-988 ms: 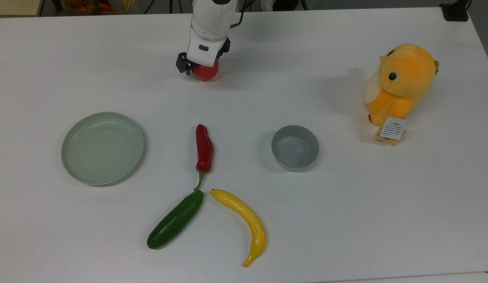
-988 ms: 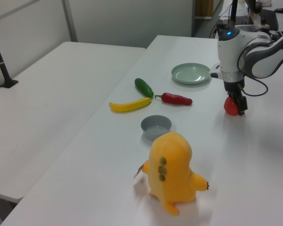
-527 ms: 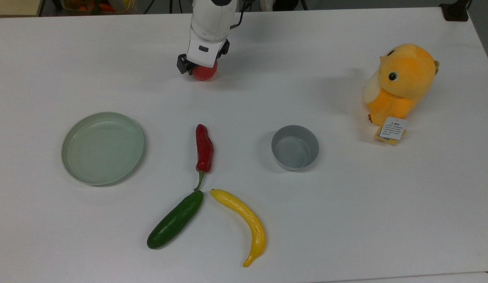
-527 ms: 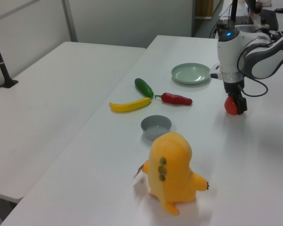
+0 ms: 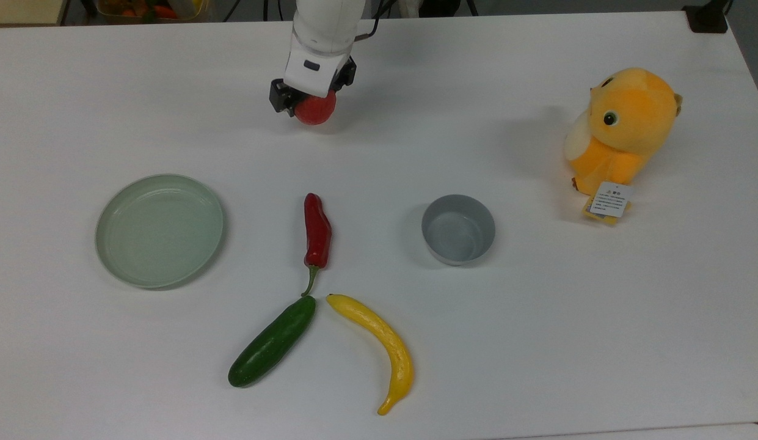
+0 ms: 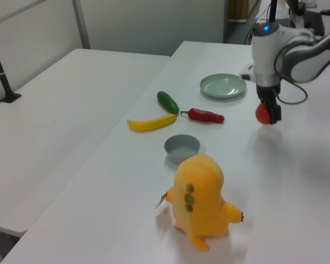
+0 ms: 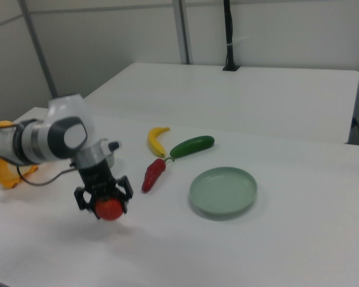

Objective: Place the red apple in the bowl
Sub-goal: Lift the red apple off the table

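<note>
The red apple [image 5: 315, 109] hangs clear of the white table, with my gripper [image 5: 310, 99] shut on it from above. It is near the table's far edge in the top view. In the left view the apple [image 6: 262, 113] sits in the gripper [image 6: 268, 111] above its own shadow. In the right view the apple [image 7: 109, 208] shows between the black fingers [image 7: 81, 198] of the gripper [image 7: 105, 201]. The small grey bowl [image 5: 458, 229] stands empty toward the top view's lower right of the apple, and appears again as the bowl [image 6: 182, 148] in the left view.
A pale green plate [image 5: 159, 230] lies at the top view's left. A red chili pepper [image 5: 317, 231], a green cucumber [image 5: 272, 349] and a yellow banana [image 5: 380, 343] lie in the middle front. An orange plush toy [image 5: 622, 130] stands beyond the bowl at the top view's right.
My gripper has lifted the apple off the table; it rested on the surface a second ago. Everything else has stayed put.
</note>
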`<action>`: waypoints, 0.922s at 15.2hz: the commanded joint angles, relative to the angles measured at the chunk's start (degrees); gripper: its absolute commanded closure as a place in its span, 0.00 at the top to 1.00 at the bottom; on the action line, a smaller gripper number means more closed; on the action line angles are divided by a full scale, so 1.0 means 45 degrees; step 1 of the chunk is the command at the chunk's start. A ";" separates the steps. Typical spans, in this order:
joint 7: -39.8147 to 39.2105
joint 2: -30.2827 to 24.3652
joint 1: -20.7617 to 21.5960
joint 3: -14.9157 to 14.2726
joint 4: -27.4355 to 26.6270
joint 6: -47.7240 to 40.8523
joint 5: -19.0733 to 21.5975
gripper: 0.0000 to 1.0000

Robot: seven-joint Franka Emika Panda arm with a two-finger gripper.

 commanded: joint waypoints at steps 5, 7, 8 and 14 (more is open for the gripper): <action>0.0288 -0.0194 -0.0107 0.0106 0.5287 -0.4819 0.2540 0.18; 0.0210 -0.0195 -0.0127 0.0106 0.6305 -0.5563 0.3069 0.18; 0.0267 -0.0175 -0.0089 0.0106 0.6696 -0.5741 0.3148 0.18; 0.0326 0.0701 0.0359 0.0125 0.8201 -0.5470 0.3928 0.23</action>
